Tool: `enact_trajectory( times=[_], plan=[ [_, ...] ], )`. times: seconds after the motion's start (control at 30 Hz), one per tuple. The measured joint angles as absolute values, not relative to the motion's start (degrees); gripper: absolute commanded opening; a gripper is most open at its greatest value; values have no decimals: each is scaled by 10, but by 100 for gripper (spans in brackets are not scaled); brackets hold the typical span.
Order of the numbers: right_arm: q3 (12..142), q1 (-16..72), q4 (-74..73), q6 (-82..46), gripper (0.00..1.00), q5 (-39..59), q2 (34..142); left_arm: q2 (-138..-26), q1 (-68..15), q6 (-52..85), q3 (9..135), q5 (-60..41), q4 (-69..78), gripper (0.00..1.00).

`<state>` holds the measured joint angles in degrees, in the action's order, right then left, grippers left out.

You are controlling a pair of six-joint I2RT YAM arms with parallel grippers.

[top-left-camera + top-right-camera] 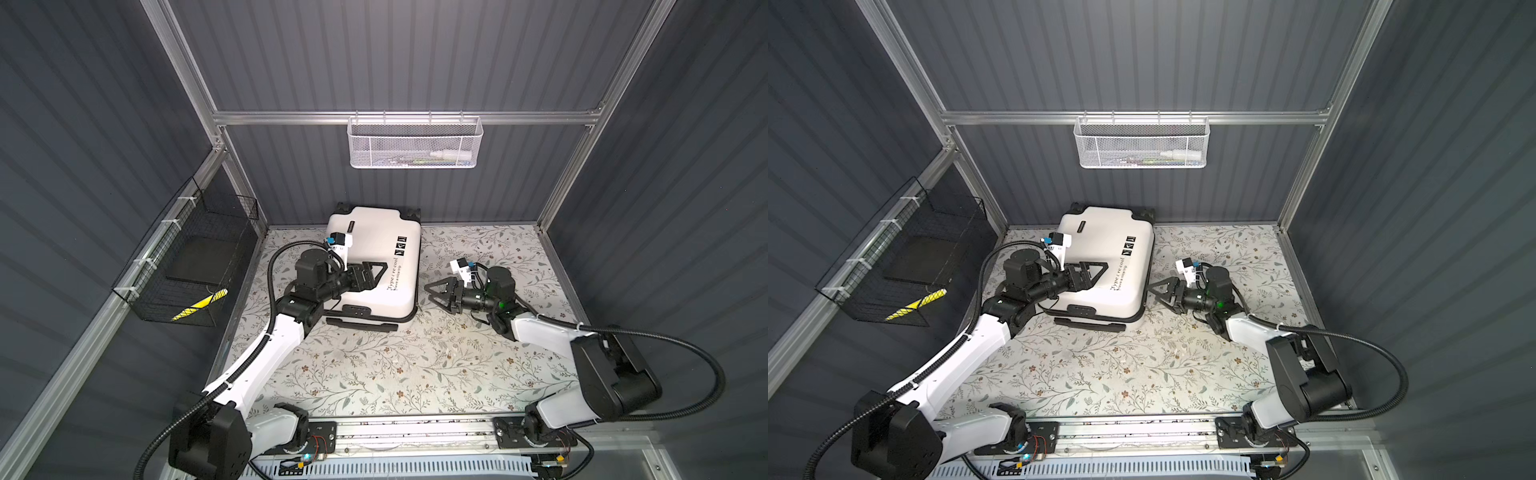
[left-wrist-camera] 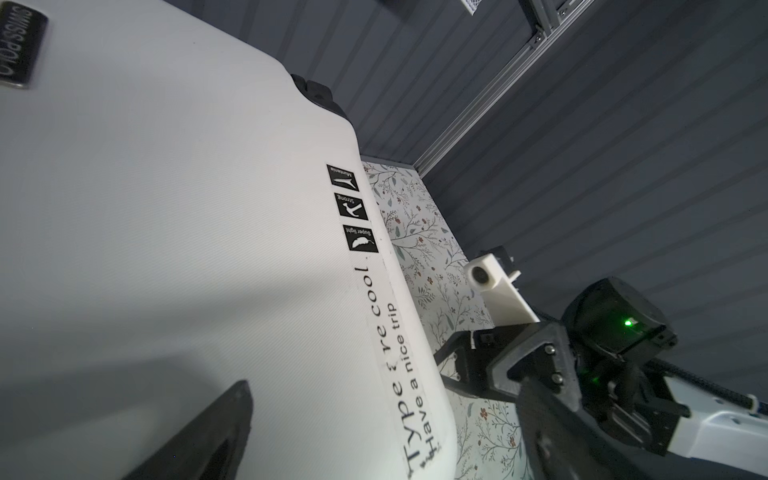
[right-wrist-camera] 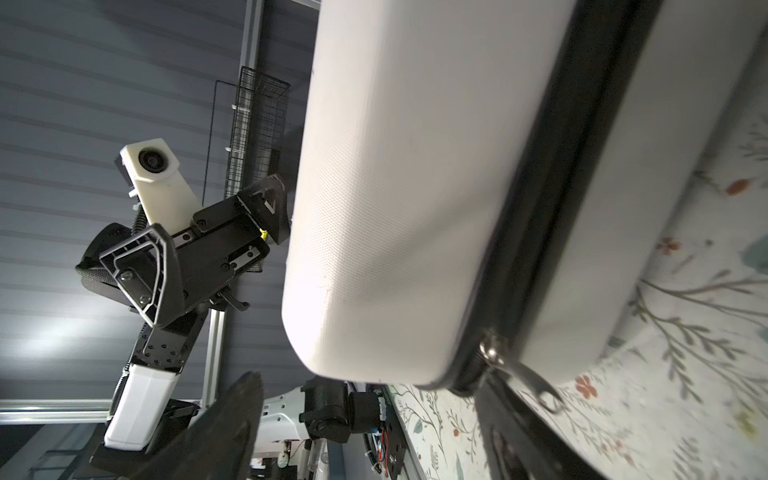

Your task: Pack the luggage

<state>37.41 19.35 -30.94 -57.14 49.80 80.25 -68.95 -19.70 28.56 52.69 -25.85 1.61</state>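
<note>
A floral table point(image 1: 395, 365) sits inside dark ribbed walls point(image 1: 415, 62), with a white basket point(image 1: 413, 143) on the back rail and a black basket point(image 1: 183, 266) at left. The luggage point(image 1: 382, 232) lies flat and closed mid-frame at the table's upper edge, its long axis running top to bottom, wheels point(image 1: 411, 214) up at the back wall and handle point(image 1: 361, 325) down. The left gripper point(image 1: 372, 274) is spread wide over its shell; the right gripper point(image 1: 436, 296) gapes empty just right of it.

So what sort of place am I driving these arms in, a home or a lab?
Probably a lab test booth, not a home: dark corrugated wall panels on an aluminium-profile frame, a floral-print tabletop, and a white mesh basket and black wire basket hung on the frame.
</note>
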Motion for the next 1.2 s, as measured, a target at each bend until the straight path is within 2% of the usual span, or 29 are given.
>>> enact_trajectory(
  times=[0.13, 0.3, 0.57, 0.77, 1.2],
  plan=[
    [395, 181, -175, -497, 93, 453, 733, -689, -177, 270, 551, -257, -18, 100],
    [419, 171, -38, -426, 96, 394, 681, -698, -145, 232, 643, -227, -96, 100],
    [422, 165, 71, -373, 99, 340, 647, -794, -50, 174, 780, -195, -190, 100],
    [423, 158, 117, -354, 99, 304, 610, -867, 14, 157, 788, -218, -229, 100],
    [428, 147, 181, -363, 99, 216, 594, -884, 19, 187, 749, -334, -160, 100]
  ],
)
